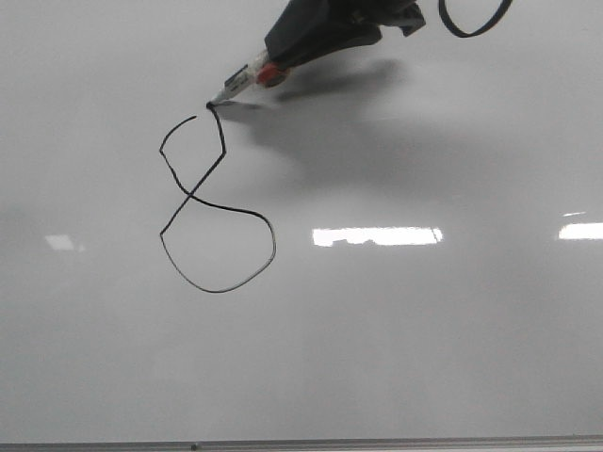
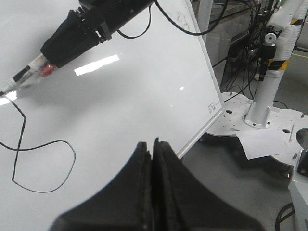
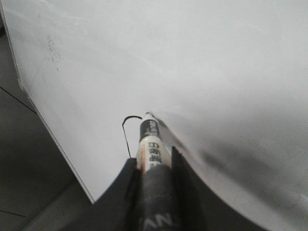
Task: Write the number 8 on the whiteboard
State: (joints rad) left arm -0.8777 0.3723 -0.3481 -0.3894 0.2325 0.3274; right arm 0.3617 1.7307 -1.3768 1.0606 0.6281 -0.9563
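Observation:
The whiteboard (image 1: 424,339) fills the front view. On it is a thin black number 8 (image 1: 191,196), with a small angular upper loop and a larger round lower loop. A small gap shows at the top of the upper loop. My right gripper (image 1: 275,58) is shut on a black marker (image 1: 240,83). The marker's tip touches the board at the top right end of the upper loop. In the right wrist view the gripper (image 3: 153,156) holds the marker (image 3: 149,137) beside the drawn line (image 3: 126,139). My left gripper (image 2: 153,144) is shut and empty over the board's edge.
A thin metal edge (image 1: 377,441) runs along the board's bottom. A black cable loop (image 1: 471,24) hangs near the right arm. Past the board's side edge (image 2: 207,77) stand a white pedestal (image 2: 262,96) on a round base and loose paper (image 2: 264,142).

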